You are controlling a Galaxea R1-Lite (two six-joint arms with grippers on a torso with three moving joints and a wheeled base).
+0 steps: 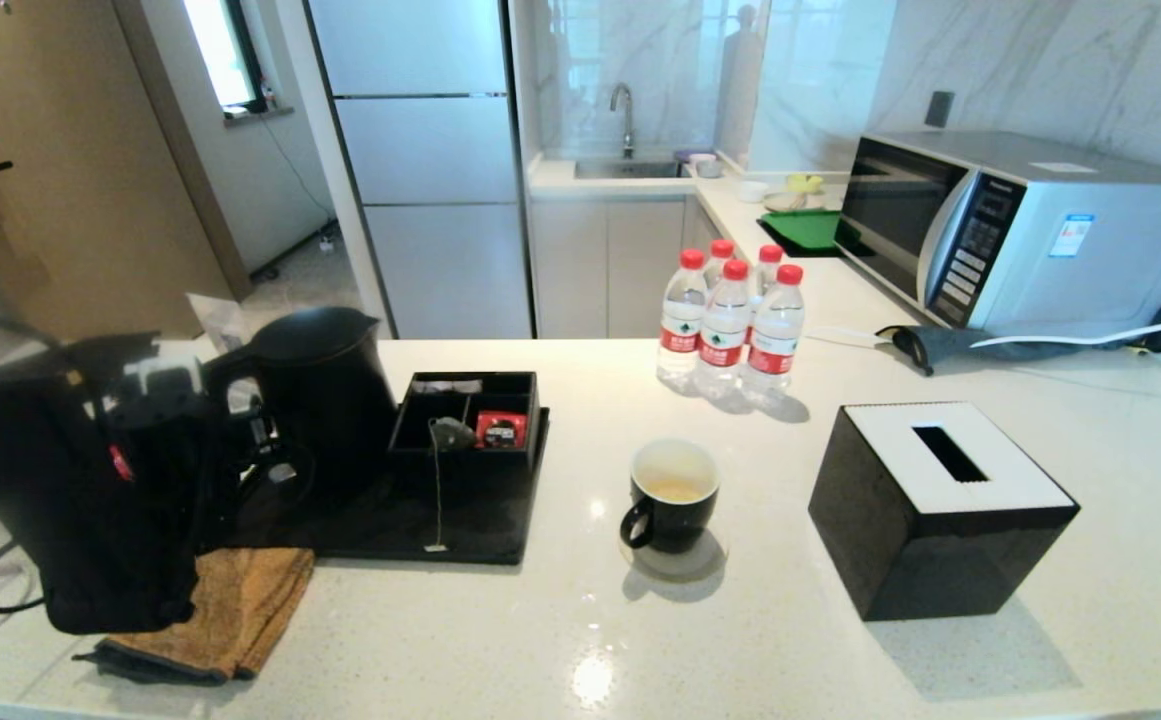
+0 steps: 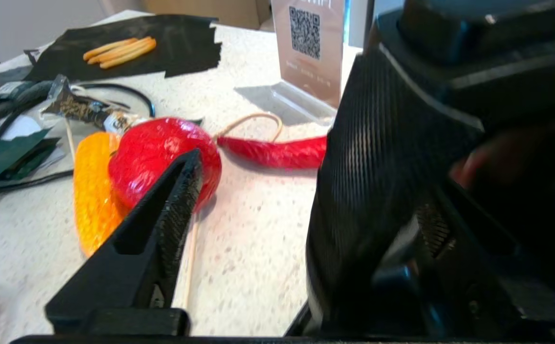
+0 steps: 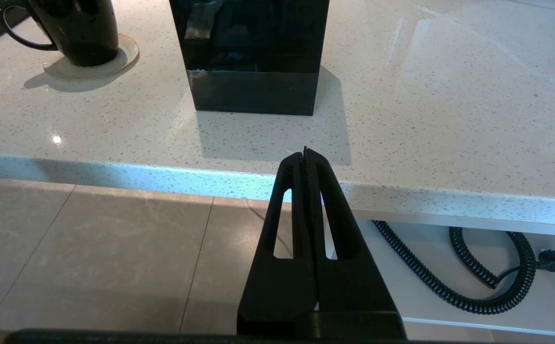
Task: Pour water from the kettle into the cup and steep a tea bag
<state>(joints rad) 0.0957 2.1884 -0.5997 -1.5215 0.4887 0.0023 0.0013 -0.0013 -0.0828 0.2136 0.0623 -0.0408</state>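
The tall black kettle [image 1: 325, 390] stands on the black tray [image 1: 480, 530] at the left. My left gripper [image 1: 250, 440] is at its loop handle [image 2: 382, 157] and stands open: the handle lies between the fingers, close to one and well apart from the other finger [image 2: 172, 215]. The black cup [image 1: 673, 495] sits mid-counter on a coaster, with pale yellowish water [image 1: 678, 490] low inside. The grey-green tea bag [image 1: 452, 433] lies in the black organiser; its string hangs down to the white tag [image 1: 436, 547]. My right gripper [image 3: 306, 155] is shut and empty above the counter's front edge.
A black tissue box [image 1: 940, 505] stands right of the cup. Several red-capped bottles [image 1: 730, 325] and a microwave [image 1: 1020, 230] are behind. A red sachet [image 1: 500, 428] lies beside the tea bag. A brown cloth [image 1: 230, 610] lies front left. Red and orange objects [image 2: 157, 153] lie beyond the kettle.
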